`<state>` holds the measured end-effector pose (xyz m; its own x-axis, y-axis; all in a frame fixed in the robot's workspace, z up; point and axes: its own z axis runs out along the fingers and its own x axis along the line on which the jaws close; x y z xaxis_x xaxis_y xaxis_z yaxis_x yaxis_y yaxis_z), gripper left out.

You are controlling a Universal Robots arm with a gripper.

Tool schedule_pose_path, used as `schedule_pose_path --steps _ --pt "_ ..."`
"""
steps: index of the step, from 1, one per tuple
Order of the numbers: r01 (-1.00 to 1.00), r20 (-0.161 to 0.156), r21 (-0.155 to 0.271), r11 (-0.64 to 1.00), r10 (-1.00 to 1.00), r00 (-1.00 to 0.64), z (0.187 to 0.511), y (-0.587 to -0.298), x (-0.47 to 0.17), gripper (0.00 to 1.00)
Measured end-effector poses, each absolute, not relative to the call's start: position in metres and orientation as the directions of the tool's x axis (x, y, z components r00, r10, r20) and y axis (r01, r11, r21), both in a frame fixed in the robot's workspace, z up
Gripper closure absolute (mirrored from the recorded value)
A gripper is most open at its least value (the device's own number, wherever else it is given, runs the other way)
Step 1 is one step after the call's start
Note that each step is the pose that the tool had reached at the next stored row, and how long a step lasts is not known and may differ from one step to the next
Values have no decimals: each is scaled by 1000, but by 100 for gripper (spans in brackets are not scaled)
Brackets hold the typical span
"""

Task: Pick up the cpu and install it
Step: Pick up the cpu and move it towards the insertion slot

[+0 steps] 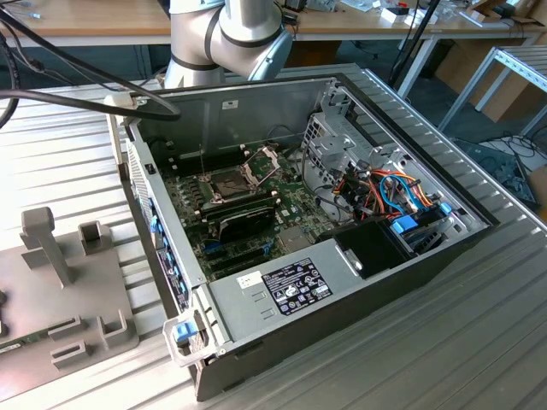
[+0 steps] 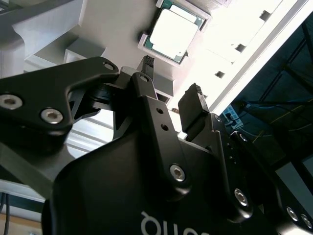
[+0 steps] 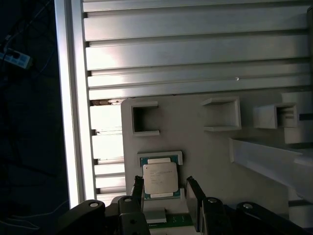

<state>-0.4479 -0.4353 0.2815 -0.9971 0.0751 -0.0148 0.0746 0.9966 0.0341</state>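
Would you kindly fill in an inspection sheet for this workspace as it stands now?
Surface: ribbed aluminium table carrying an open computer case and a grey fixture plate.
Job's things: cpu lying flat in its nest on the fixture plate; socket frame on the motherboard hinged open.
Clutter: a green memory module in the fixture plate; boxes and odds and ends on the benches behind.
Grippers: gripper open, above the cpu, holding nothing.
Cables: black cables over the table near the arm; orange and blue leads inside the case.
Surroundings: wooden benches behind the table.
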Motion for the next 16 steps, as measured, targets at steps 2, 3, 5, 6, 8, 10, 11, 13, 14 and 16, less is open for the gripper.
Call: schedule_pose_path --steps 2,3,5,6,8,10,11,13,14,16 --pt "75 -15 34 997 75 -997 281 -435 -448 52" --pt "75 -15 34 997 75 -997 281 -435 -448 52" --pt "75 -15 34 997 75 -997 281 -435 -448 52" --pt "75 -15 34 997 75 -997 280 -435 -448 52" --pt "75 -15 34 997 75 -997 279 -435 -448 52" --pt "75 -15 34 997 75 -997 278 -435 -448 52" --pt "75 -15 34 997 75 -997 278 -435 -448 52" --pt "75 -15 34 997 75 -997 277 -435 -448 52" --pt "75 -15 34 997 75 -997 277 -435 -448 52" --pt "75 -15 34 997 75 -997 277 -435 -448 52"
